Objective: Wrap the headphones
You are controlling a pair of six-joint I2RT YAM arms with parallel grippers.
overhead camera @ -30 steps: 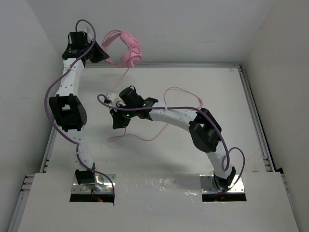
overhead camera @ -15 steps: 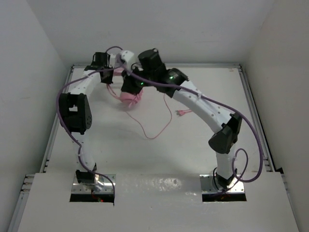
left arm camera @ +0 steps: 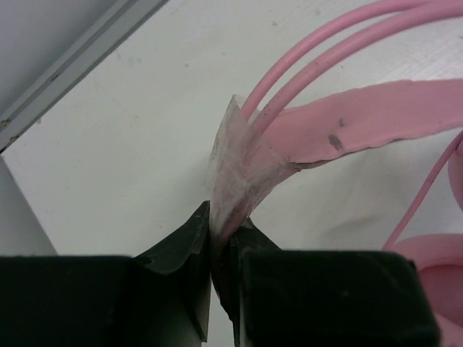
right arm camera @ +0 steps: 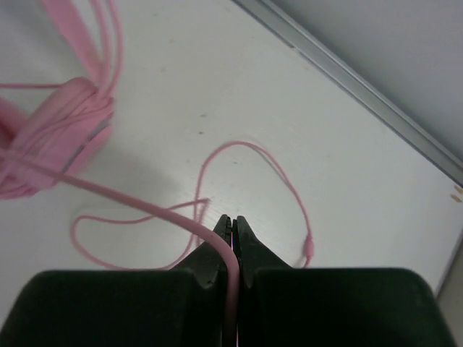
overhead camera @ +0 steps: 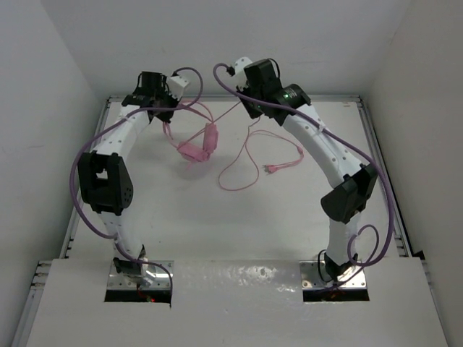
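Note:
The pink headphones (overhead camera: 197, 149) hang low over the far left of the table, ear cups down. My left gripper (overhead camera: 168, 110) is shut on the top of the thin double headband (left arm camera: 340, 119); its jaws (left arm camera: 217, 225) pinch the band's translucent pad. An ear cup shows at the left wrist view's right edge (left arm camera: 438, 271). My right gripper (overhead camera: 243, 103) is near the back wall, right of the headphones, shut on the thin pink cord (right arm camera: 130, 196), which runs taut from the ear cups (right arm camera: 54, 134) into its jaws (right arm camera: 231, 221). The rest of the cord (overhead camera: 246, 163) lies in loops, its plug (overhead camera: 272, 170) on the table.
A metal rail (overhead camera: 376, 144) runs along the table's right edge and another along the back (right arm camera: 347, 76). White walls close in on three sides. Purple arm cables (overhead camera: 217, 79) hang near both wrists.
The headphones came down from the back wall to low over the table. My right gripper went from mid-table to the headphones, then back and right, drawing the cord out taut.

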